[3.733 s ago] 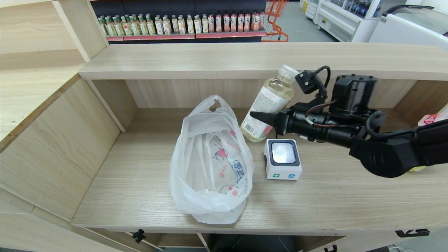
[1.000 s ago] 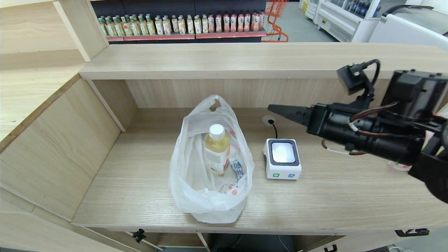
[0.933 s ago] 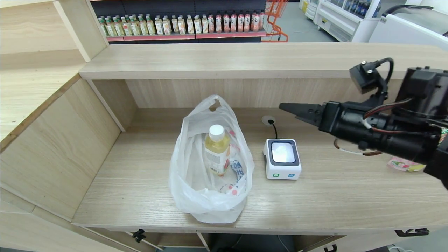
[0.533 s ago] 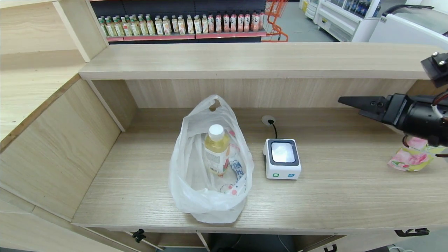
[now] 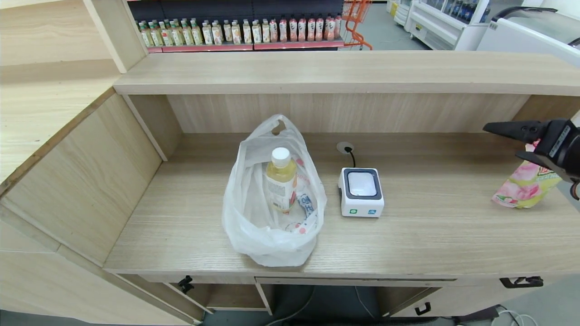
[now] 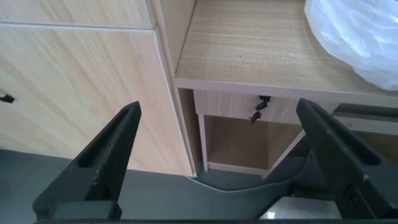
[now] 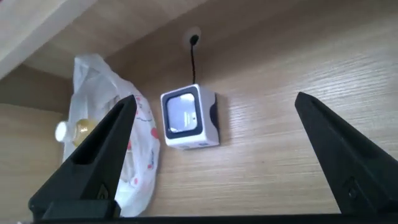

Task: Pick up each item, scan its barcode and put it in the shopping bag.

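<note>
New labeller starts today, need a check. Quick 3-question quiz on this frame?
1. True or false: the bottle stands inside the bag.
2. What lies at the right end of the counter? A) can B) pouch C) box
3. Fill in: the right hand is ___ (open or shut).
Key: 1 true; 2 B; 3 open.

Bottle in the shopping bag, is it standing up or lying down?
Standing roughly upright: the bottle sits inside the open shopping bag, white cap uppermost, label below it.
</note>
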### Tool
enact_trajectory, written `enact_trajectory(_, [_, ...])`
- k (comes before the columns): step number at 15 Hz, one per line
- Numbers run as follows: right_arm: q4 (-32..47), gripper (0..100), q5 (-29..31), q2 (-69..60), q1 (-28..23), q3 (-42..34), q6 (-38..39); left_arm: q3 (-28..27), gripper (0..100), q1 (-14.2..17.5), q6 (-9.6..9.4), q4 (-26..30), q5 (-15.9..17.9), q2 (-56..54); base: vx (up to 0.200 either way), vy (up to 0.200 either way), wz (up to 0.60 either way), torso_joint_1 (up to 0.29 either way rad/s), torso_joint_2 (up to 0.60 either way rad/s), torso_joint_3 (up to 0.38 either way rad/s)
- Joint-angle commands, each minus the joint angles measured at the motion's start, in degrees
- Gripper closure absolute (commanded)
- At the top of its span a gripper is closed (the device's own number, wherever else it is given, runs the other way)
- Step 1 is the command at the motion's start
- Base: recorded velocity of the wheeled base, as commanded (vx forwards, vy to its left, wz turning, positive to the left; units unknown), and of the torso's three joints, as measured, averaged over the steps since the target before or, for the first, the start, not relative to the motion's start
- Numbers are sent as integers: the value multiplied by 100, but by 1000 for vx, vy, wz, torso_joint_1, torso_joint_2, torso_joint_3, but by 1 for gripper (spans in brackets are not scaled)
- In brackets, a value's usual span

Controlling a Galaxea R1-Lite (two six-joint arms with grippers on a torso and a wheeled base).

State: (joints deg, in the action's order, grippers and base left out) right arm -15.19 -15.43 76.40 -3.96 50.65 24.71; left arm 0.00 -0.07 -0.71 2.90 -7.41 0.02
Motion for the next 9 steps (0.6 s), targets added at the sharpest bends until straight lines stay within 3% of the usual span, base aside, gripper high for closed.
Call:
enact_trajectory(1, [297, 0, 5, 42, -96, 428, 306, 0, 0, -1, -17, 0, 3, 15, 0, -200, 0, 12, 7, -7])
enact_trajectory(3, [860, 0, 5, 33, -96, 1061, 983, 0, 0, 7, -26, 0, 3, -2, 0, -200, 0, -3, -3, 2])
enact_trajectory(6, [2459, 0, 23, 68, -140, 2406, 2161, 0, 0, -1, -26, 0, 3, -2, 0, -200, 0, 7, 9, -1])
enact_trajectory(9, [3655, 0, 32, 393, -729, 3223, 2750, 0, 0, -1, -17, 0, 3, -2, 0, -200, 0, 1, 4, 4])
